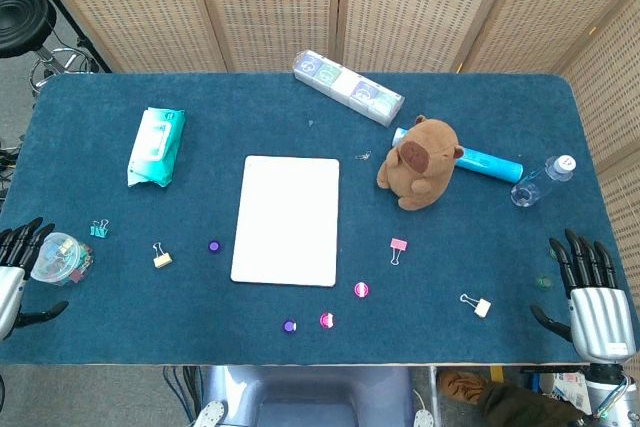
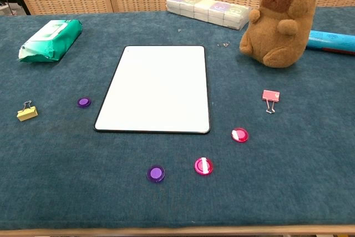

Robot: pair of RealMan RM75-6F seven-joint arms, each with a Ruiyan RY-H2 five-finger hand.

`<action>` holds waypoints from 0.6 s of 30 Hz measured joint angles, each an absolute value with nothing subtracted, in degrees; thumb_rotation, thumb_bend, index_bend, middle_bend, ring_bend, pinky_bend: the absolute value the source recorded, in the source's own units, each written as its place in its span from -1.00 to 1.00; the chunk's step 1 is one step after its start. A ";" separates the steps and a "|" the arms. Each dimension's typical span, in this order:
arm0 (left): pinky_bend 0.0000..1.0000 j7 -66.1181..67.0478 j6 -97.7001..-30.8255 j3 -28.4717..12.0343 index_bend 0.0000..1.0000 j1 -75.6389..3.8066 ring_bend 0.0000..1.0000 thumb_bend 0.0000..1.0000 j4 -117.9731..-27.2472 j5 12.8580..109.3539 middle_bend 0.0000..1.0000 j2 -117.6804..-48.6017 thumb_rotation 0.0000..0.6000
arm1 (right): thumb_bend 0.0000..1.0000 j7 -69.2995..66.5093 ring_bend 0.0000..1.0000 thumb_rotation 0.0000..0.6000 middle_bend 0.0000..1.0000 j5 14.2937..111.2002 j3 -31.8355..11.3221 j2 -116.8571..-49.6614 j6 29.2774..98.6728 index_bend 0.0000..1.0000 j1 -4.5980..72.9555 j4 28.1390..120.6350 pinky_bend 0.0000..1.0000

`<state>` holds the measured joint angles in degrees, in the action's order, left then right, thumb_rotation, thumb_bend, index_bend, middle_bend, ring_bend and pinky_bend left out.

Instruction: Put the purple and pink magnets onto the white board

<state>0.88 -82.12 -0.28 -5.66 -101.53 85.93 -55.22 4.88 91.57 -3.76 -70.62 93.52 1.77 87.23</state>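
Four magnets lie on the counter (image 2: 310,154) around the white board (image 2: 157,88), none on it yet. One purple magnet (image 2: 84,102) sits just left of the board, another purple magnet (image 2: 156,173) below its near edge. Two pink magnets (image 2: 203,166) (image 2: 239,135) lie off its near right corner. Both robot hands rest at the near corners, well apart from them: the left robot hand (image 1: 20,262) and right robot hand (image 1: 590,292) have fingers spread, holding nothing, likely waiting to start.
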 measured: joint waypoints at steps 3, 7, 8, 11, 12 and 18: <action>-1.00 0.32 -82.68 -0.29 -1.00 -5.62 -1.00 -1.00 -100.64 86.75 -1.00 -55.64 1.00 | -1.00 4.61 -1.00 1.00 -1.00 91.49 -3.61 -70.11 93.22 -1.00 1.73 87.81 -1.00; -1.00 -1.47 -82.83 -0.22 -1.00 -5.86 -1.00 -1.00 -100.16 88.18 -1.00 -55.86 1.00 | -1.00 4.06 -1.00 1.00 -1.00 91.37 -3.52 -69.60 93.03 -1.00 1.64 88.64 -1.00; -1.00 -2.04 -82.74 -0.17 -1.00 -6.06 -1.00 -1.00 -100.07 88.77 -1.00 -55.90 1.00 | -1.00 3.68 -1.00 1.00 -1.00 91.24 -3.50 -69.35 92.87 -1.00 1.63 89.04 -1.00; -1.00 -4.42 -82.09 0.01 -1.00 -7.40 -1.00 -1.00 -99.75 91.92 -1.00 -56.16 1.00 | -1.00 2.71 -1.00 1.00 -1.00 90.65 -3.53 -68.68 92.20 -1.00 1.66 89.58 -1.00; -1.00 -5.21 -81.40 0.14 -1.00 -8.38 -1.00 -1.00 -99.68 93.68 -1.00 -56.25 1.00 | -1.00 2.54 -1.00 1.00 -1.00 90.44 -3.55 -68.55 91.92 -1.00 1.71 89.71 -1.00; -1.00 -8.73 -73.10 0.83 -0.88 -16.31 -1.00 -1.00 -101.24 102.36 -1.00 -56.45 1.00 | -1.00 1.07 -1.00 1.00 -1.00 89.36 -3.52 -67.58 89.94 -1.00 2.14 90.82 -1.00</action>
<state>-8.73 -73.10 0.83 -16.31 -101.24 102.36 -56.45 1.07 89.36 -3.52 -67.58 89.94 2.14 90.82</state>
